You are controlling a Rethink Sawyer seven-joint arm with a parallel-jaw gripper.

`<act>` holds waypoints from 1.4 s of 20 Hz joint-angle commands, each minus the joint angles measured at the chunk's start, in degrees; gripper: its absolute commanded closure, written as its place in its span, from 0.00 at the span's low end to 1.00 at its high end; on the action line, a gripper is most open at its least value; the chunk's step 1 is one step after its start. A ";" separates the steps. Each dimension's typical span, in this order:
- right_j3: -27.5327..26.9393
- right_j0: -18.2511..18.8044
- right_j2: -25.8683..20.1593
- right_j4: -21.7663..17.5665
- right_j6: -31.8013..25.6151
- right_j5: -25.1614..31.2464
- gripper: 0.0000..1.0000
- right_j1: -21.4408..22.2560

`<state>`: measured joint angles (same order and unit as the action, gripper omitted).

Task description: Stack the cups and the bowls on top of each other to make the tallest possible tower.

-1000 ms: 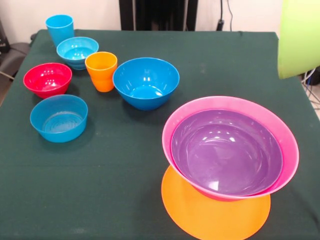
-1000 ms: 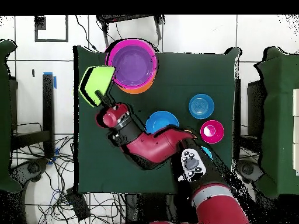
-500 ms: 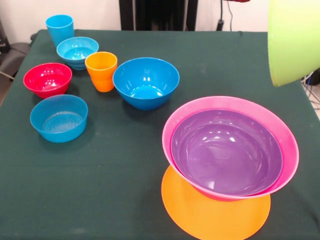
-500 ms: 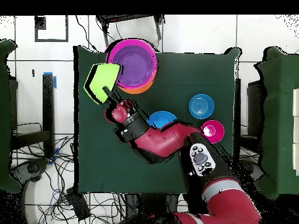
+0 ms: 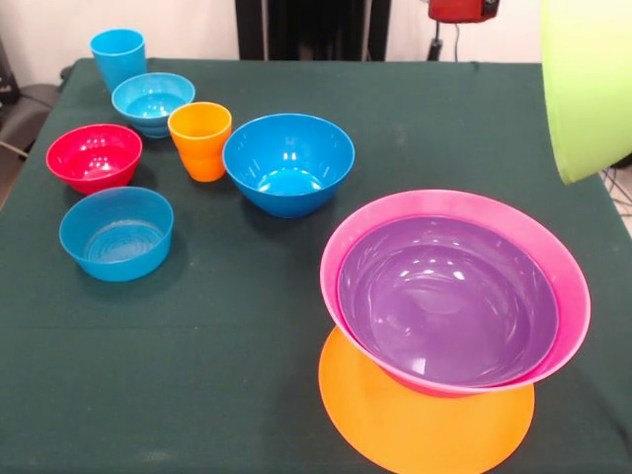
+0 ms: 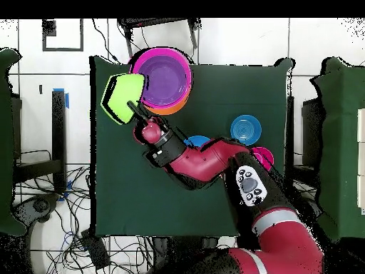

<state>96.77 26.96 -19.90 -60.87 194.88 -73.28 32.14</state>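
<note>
The tower [image 5: 454, 326] stood on the dark green table [image 5: 227, 375] at about five o'clock in the front view: an orange plate [image 5: 415, 434] lay flat as the base, a pink bowl [image 5: 565, 286] sat on it, and a purple bowl [image 5: 449, 301] was nested inside the pink one. I held the green bowl [image 5: 588, 84] in the air at about two o'clock, tilted on its side, clear of the tower and above its right edge. From overhead my gripper [image 6: 133, 108] was clamped on that green bowl's rim, with the bowl just beside the pink one. The rest waited across the table, well apart from the tower. A large blue bowl [image 5: 288, 163] sat near the middle, with the orange cup [image 5: 200, 140] just beside it at nine o'clock. Farther toward ten o'clock were a small light blue bowl [image 5: 152, 102] and, behind it, the light blue cup [image 5: 118, 56]. The red bowl [image 5: 94, 156] sat at nine o'clock, and another small light blue bowl [image 5: 117, 233] lay below it.
</note>
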 commanded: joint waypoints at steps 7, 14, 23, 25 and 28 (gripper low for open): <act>-10.59 3.03 -5.86 -9.12 30.68 9.04 1.00 -4.83; -15.86 3.41 -5.73 -11.16 36.95 8.30 1.00 -8.04; -23.73 3.16 -5.32 -16.72 47.54 6.54 1.00 -12.68; -25.33 3.24 -5.44 -17.73 49.96 5.70 1.00 -13.62; -25.74 3.25 -5.34 -18.50 53.33 4.88 1.00 -13.31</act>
<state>78.58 30.22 -21.94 -73.33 224.41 -73.28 21.68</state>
